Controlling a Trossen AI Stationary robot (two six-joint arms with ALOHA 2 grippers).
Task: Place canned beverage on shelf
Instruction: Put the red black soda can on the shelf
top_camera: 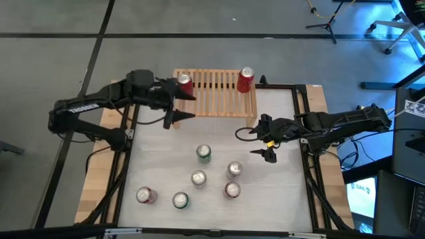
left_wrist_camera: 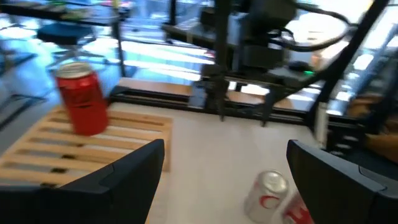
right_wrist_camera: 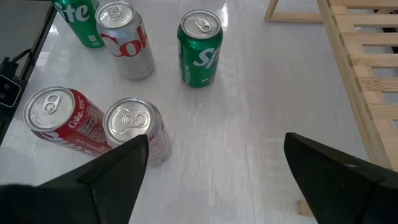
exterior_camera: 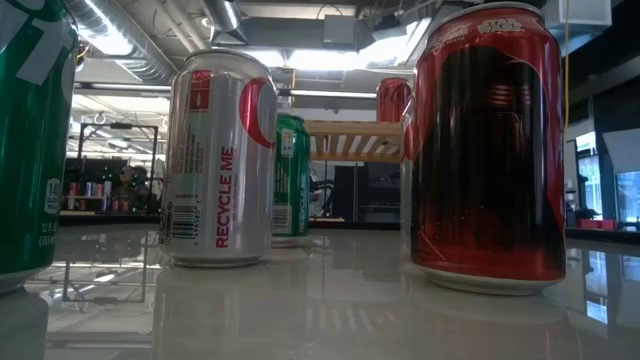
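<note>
The light-wood slatted shelf [top_camera: 216, 93] stands at the table's far edge. A red can [top_camera: 184, 83] stands on its left end and another red can [top_camera: 246, 79] on its right end; the latter also shows in the left wrist view [left_wrist_camera: 81, 99]. My left gripper [top_camera: 181, 108] is open and empty over the shelf's left front edge, just on the near side of the left can. My right gripper [top_camera: 257, 143] is open and empty above the table, near the shelf's right front leg. Several cans stand on the table, among them a green one [top_camera: 204, 153] and a silver one [top_camera: 234, 169].
More cans stand toward the near edge: silver [top_camera: 198, 178], silver and red [top_camera: 232, 190], green [top_camera: 180, 200] and red and silver [top_camera: 145, 195]. The right wrist view shows a Sprite can [right_wrist_camera: 199, 46] and a lying-close pair [right_wrist_camera: 137, 127]. The shelf's middle slats [top_camera: 214, 86] are bare.
</note>
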